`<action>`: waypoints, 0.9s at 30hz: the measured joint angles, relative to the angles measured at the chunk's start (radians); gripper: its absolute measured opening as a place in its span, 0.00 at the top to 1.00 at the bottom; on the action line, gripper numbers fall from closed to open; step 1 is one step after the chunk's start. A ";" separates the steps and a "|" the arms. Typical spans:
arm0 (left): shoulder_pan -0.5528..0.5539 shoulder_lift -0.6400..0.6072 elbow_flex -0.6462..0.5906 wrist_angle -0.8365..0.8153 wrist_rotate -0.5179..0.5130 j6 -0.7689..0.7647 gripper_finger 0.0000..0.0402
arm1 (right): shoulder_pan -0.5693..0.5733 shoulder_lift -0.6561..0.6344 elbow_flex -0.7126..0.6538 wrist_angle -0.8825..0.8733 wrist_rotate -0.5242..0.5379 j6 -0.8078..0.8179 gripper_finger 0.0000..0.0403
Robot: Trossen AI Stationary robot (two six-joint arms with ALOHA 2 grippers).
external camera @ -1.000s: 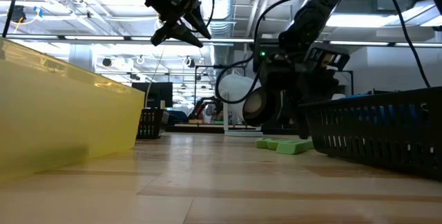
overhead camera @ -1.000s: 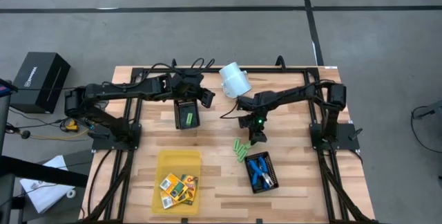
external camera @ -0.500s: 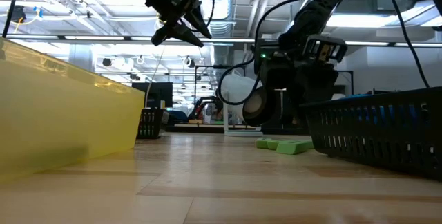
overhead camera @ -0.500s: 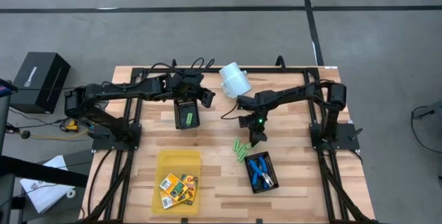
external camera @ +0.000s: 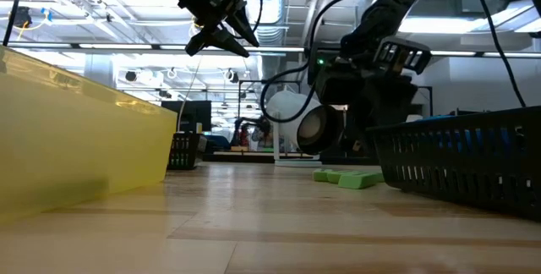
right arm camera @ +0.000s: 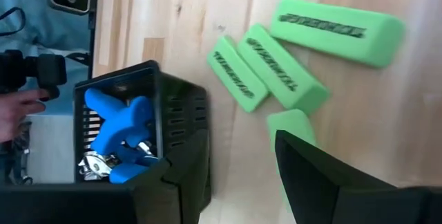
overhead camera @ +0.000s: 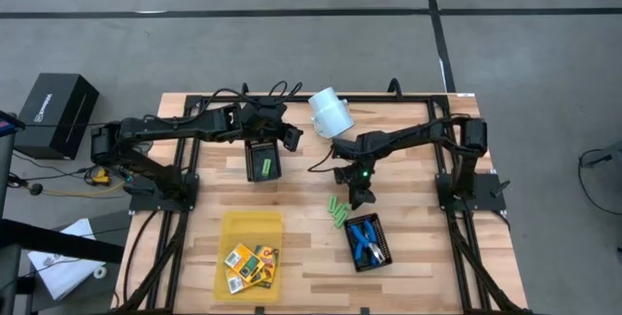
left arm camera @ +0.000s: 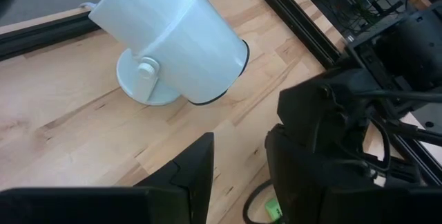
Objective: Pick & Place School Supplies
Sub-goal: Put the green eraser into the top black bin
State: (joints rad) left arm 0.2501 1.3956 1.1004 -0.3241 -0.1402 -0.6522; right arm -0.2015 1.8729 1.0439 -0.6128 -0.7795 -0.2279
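Observation:
Several light-green oblong pieces [right arm camera: 283, 65] lie flat on the wooden table [overhead camera: 428, 218], close together [overhead camera: 337, 211]. My right gripper [right arm camera: 238, 162] stands open just over them, slanting down [overhead camera: 358, 194]. One piece [right arm camera: 290, 122] is partly hidden behind a finger. Two blue-handled tools [right arm camera: 117, 113] lie in a black mesh tray [overhead camera: 381, 257] beside the pieces. Orange-yellow boxes [overhead camera: 251, 262] lie in the yellow tray [overhead camera: 251, 226]. My left gripper [left arm camera: 239, 141] hangs open and empty high over the far middle [overhead camera: 292, 140]. My right gripper has one finger [right arm camera: 311, 169] in front of the nearest green piece's end [right arm camera: 289, 119]. That finger hides the spot, so I cannot tell whether it touches the piece. The piece lies flat on the table.
A white cup [overhead camera: 330, 111] on a round base stands tilted at the far middle, close to both arms. A second black mesh tray [overhead camera: 262, 162] sits under my left arm. Black frame rails run along the table's edges. A person's hand [right arm camera: 21, 106] shows beyond the table.
My right gripper has turned a little about its wrist while staying over the green pieces. The pieces have not moved.

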 joint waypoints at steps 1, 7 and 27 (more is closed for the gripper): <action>0.000 0.000 0.000 0.000 0.000 0.000 0.68 | -0.003 0.000 0.000 0.000 0.004 0.000 0.60; 0.000 0.000 -0.002 0.003 0.000 0.000 0.68 | -0.005 0.000 0.000 0.000 0.021 0.000 0.60; 0.000 0.000 -0.018 0.009 0.000 -0.003 0.68 | -0.010 0.078 0.004 0.005 -0.008 0.002 0.61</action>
State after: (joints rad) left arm 0.2501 1.3960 1.0824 -0.3152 -0.1402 -0.6549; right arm -0.2112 1.9507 1.0477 -0.6079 -0.7879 -0.2260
